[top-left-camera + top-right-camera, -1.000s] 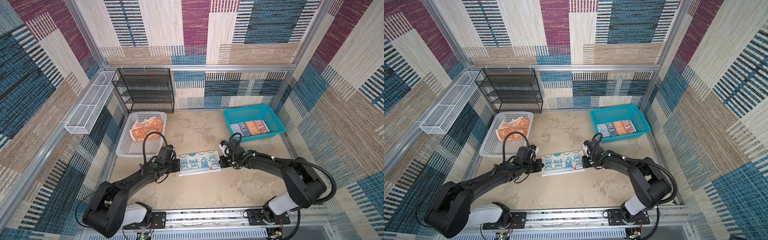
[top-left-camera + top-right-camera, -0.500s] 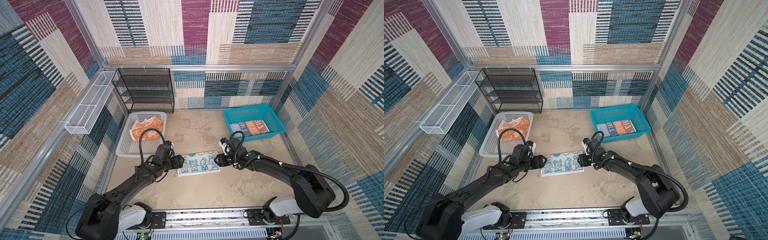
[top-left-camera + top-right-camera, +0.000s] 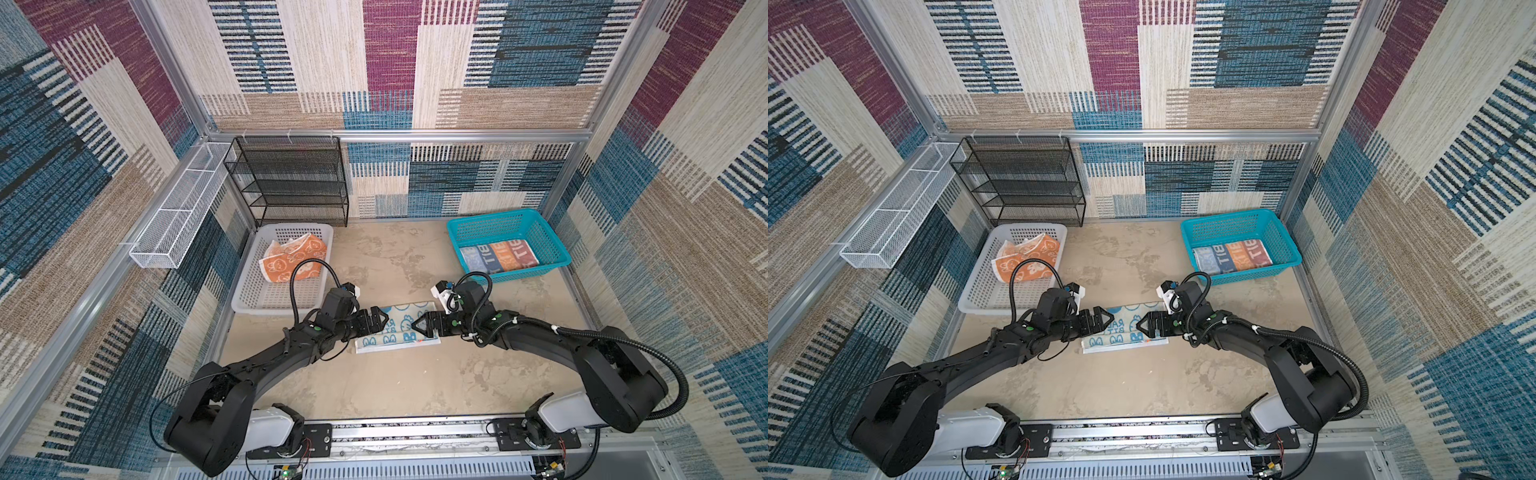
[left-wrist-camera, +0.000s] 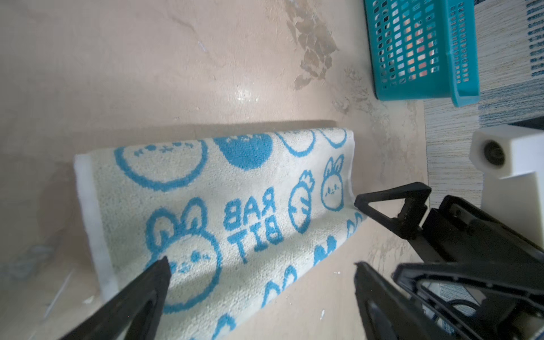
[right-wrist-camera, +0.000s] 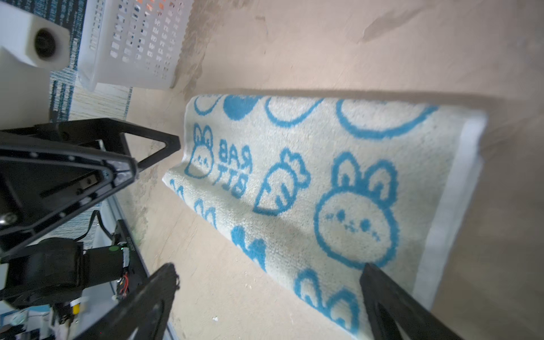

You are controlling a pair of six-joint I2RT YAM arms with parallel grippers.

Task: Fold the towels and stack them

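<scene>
The teal-white rabbit towel (image 3: pixel 399 330) (image 3: pixel 1125 332) lies folded over on the table's middle, its upper layer stopping short of the near edge (image 4: pixel 212 212) (image 5: pixel 309 191). My left gripper (image 3: pixel 377 322) (image 3: pixel 1103 322) (image 4: pixel 262 265) hangs open over its left end, holding nothing. My right gripper (image 3: pixel 420 324) (image 3: pixel 1144 325) (image 5: pixel 269 268) hangs open over the right end, also empty. The orange face towel (image 3: pixel 295 259) (image 3: pixel 1025 257) sits crumpled in the white basket (image 3: pixel 245 291). The blue-orange-red lettered towel (image 3: pixel 498 255) (image 3: pixel 1233 253) lies folded in the teal basket (image 3: pixel 494 216).
A black wire rack (image 3: pixel 291 178) stands at the back left against the wall. A white wire tray (image 3: pixel 178 208) hangs on the left wall. The white basket (image 3: pixel 971 291) is just behind the left arm; the teal basket (image 3: pixel 1225 216) is at the back right.
Both grippers were shut at the rabbit towel's ends a second ago. Both now stand open, and the towel lies loose on the table.
</scene>
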